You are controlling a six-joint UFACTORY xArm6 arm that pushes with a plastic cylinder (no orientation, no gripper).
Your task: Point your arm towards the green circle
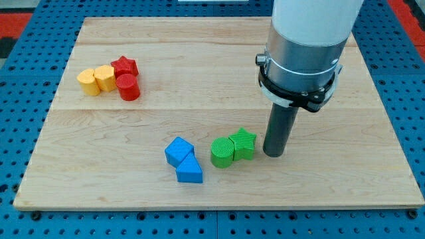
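Observation:
The green circle [222, 152] is a short green cylinder lying at the lower middle of the wooden board [212, 79]. A green star [244, 143] touches it on its right side. My tip [273, 154] rests on the board just to the right of the green star, with a small gap between them. The star lies between my tip and the green circle. The rod hangs from the large white and grey arm body at the view's top right.
A blue cube [178, 151] and a blue triangle [190, 170] sit together left of the green circle. At the upper left, a yellow pentagon-like block [88, 81], a yellow cylinder [104, 78], a red star [124, 66] and a red cylinder [128, 87] cluster.

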